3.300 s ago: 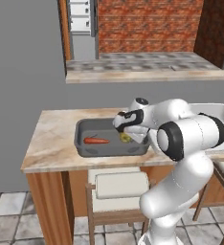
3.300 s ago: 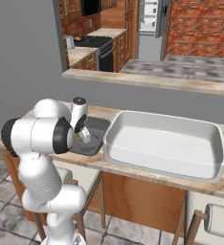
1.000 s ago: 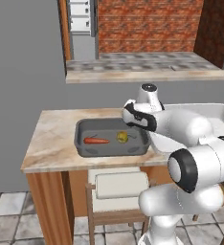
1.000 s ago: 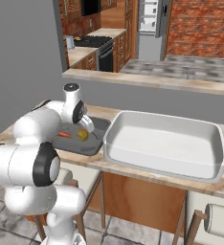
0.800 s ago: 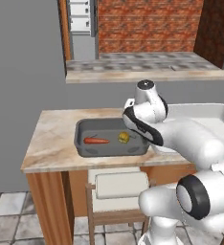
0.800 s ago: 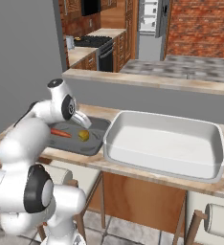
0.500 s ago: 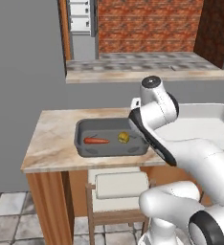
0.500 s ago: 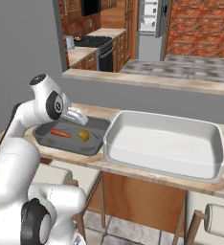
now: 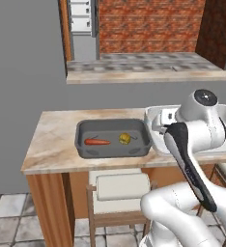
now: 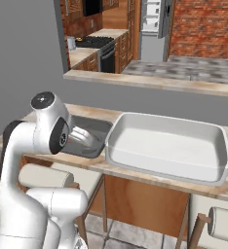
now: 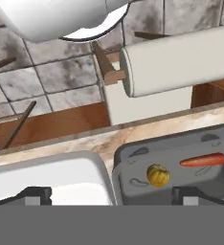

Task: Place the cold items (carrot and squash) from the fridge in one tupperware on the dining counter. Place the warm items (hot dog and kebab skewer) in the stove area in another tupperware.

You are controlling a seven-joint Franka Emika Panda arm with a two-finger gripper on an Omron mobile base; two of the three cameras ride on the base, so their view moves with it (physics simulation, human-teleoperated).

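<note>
Now the hand [image 11: 111, 194], fingers spread wide and holding nothing, looks down on the table [image 11: 75, 146]. Carrot [image 11: 202, 160] and squash [image 11: 157, 175] lie in the grey tub [image 11: 133, 162] just ahead; the carrot's long axis runs crosswise to the fingers.

In the right base view the robot's white arm covered most of the grey tupperware [image 10: 89, 132], hiding its contents. The white tupperware [image 9: 159, 126] was half hidden behind the arm in the left base view, and cut off by the hand view's lower edge
</note>
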